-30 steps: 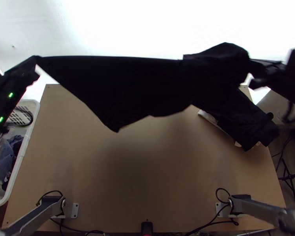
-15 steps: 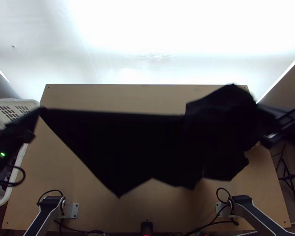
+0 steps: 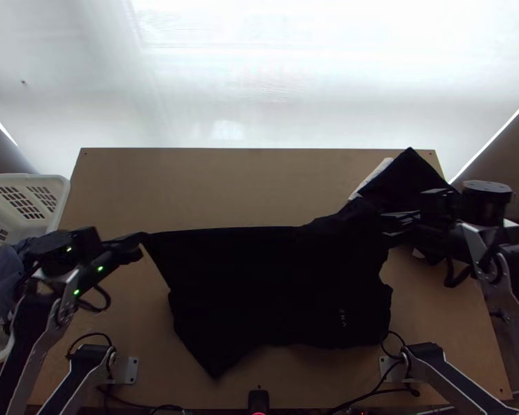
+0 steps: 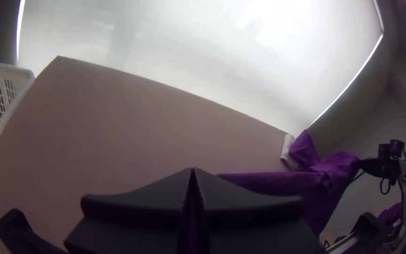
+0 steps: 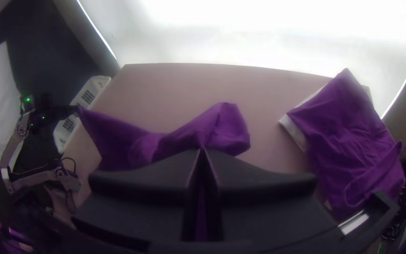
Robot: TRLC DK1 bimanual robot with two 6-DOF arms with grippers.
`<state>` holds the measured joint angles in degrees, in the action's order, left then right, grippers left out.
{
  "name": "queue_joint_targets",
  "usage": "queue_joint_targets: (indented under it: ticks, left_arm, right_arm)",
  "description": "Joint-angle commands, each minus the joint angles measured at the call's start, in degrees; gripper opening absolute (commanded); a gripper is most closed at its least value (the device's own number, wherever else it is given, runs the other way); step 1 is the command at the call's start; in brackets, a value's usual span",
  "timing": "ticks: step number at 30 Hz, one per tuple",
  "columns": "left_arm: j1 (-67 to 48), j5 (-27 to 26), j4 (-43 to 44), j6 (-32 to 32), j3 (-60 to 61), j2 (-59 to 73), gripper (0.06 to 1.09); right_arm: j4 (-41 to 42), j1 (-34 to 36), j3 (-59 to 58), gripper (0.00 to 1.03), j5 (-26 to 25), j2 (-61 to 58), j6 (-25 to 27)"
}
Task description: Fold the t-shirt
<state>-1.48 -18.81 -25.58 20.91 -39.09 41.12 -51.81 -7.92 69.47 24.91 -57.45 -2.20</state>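
"Where is the t-shirt (image 3: 259,283) being held?"

"Over the near half of the worktop (image 3: 225,187), one loose point aiming at the near edge. The left gripper (image 3: 142,238) is pinching one end of the taut upper edge, fingers pressed together. The right gripper (image 3: 389,225) is clamping a bunched part, right of the middle."

"And the step?"

"The robot is probably spreading it before folding. Done well, both arms are lowering evenly, keeping that upper edge straight without tugging, so the cloth is settling from the near side outward."

"What is likely causing trouble?"

"The gathers beside the right gripper. Unless the robot is easing them out before letting go, they are probably becoming creases. The right arm also needs to be steering clear of the pile of cloth (image 5: 348,136) at the far right corner, or it is risking dragging that along."
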Motion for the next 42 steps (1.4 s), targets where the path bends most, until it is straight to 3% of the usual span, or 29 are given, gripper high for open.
queue_joint_targets:
  ticks: [1,6,14,16,19,20,21,28,33,37,42]
  left_arm:
    - [-1.8,1.1,21.0,-0.1,7.8,20.1,0.09]
    - [-1.7,4.2,32.7,0.6,6.3,31.3,0.09]
    - [0.5,6.0,38.8,1.2,-2.5,46.4,0.11]
    - [1.2,6.0,40.3,1.2,-4.2,48.9,0.28]
    - [2.2,5.9,39.9,0.9,-7.6,52.0,0.70]
    - [2.4,5.9,40.1,0.9,-8.2,52.4,0.96]
    - [2.4,5.8,40.0,0.9,-8.9,52.6,1.05]
    - [3.8,5.2,36.2,1.4,-10.4,47.6,1.05]
    - [5.0,1.7,23.6,1.9,-12.2,42.7,1.04]
    - [2.9,-3.6,3.6,-1.6,-15.1,42.0,1.03]
    - [-2.1,-3.8,0.1,-2.2,-11.4,40.5,1.03]
  right_arm:
    - [7.0,-0.9,-3.7,0.03,0.0,-5.0,0.2]
    - [7.1,-0.9,-0.9,0.03,0.0,-7.7,1.5]
    - [8.4,-1.3,-1.4,0.03,0.1,-11.5,1.7]
    - [8.7,-1.6,-1.5,0.03,0.1,-12.3,1.6]
    - [8.7,-2.6,-1.9,0.03,0.0,-13.7,1.5]
    - [8.8,-2.9,-1.9,0.03,0.0,-13.9,1.5]
    - [9.0,-3.4,-2.1,0.03,0.1,-14.2,1.5]
    - [9.3,-5.9,-3.4,0.03,0.1,-15.8,1.1]
    - [9.9,-5.8,-3.6,0.03,0.0,-17.3,0.8]
    - [10.2,-5.8,-3.8,0.03,0.0,-17.8,0.8]
    - [11.6,-6.0,-4.1,0.03,0.0,-18.6,-0.3]
